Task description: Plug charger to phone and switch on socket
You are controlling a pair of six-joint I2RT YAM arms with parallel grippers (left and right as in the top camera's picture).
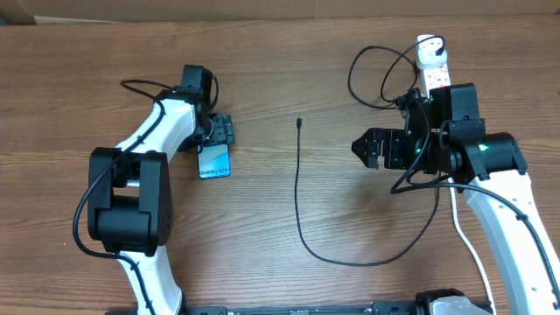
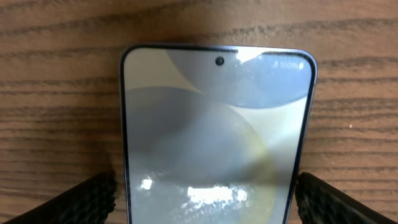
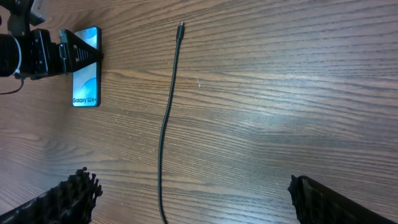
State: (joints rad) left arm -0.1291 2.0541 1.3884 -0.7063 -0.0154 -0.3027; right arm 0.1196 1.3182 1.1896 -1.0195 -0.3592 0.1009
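My left claw sits over the phone at centre-left of the overhead frame. The phone lies flat on the desk, its blue screen lit and its upper end under the claw. In the left wrist view the phone fills the middle, camera hole at the top. The ribbed black fingers show in the two lower corners, one along each long edge. The jaws are spread wide astride it, but whether the pads actually press on the edges I cannot tell.

My right claw hangs right of centre, pointing towards the left of the frame, its jaws wide apart and holding nothing. The right wrist view shows the charger cable on the wood between the fingers.

The charger is loose on the desk. Its tip lies in the middle of the overhead frame, well apart from the phone. From there the cable runs straight down the frame, loops along the bottom and climbs under my right arm. In the right wrist view the cable runs from the upper middle down to the bottom edge, with the phone at upper left.

The socket is at the upper right, partly behind my right arm — a white plug sits at its top end.
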